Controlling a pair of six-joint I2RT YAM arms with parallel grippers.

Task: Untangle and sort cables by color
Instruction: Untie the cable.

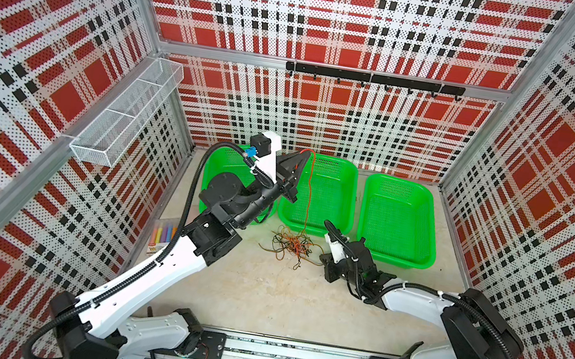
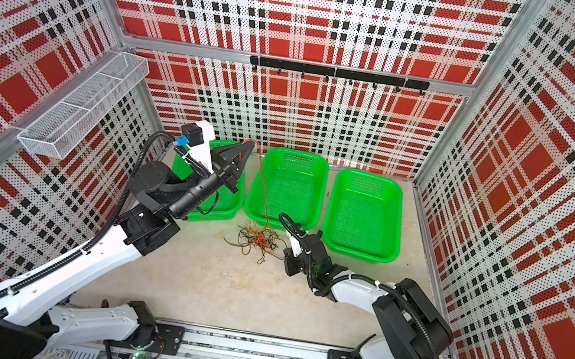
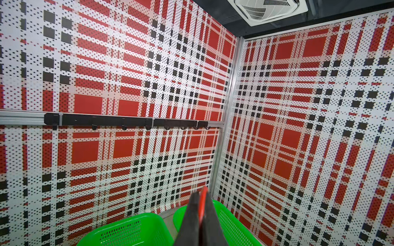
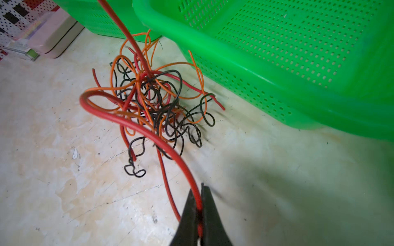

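A pack of coloured markers point(image 1: 164, 233) lies at the far left edge of the bench point(image 1: 260, 293). Next to it the left arm point(image 1: 162, 266) reaches up over the left green basket point(image 1: 230, 159). Its jaws are raised high and pinched tight on a red cable point(image 1: 309, 191). That cable hangs down across the middle basket point(image 1: 338, 196) into the tangle of cables point(image 1: 293, 246). The tangle is black, orange and red, heaped on the bench just in front of that basket. Just right of the heap the right arm point(image 1: 411, 299) sits low. Its jaws are nearly closed, with a red strand point(image 4: 149, 133) running between them. From the wrist view I cannot tell whether they actually pinch it. The right basket point(image 1: 400, 221) stands behind that arm, at the back of the bench.
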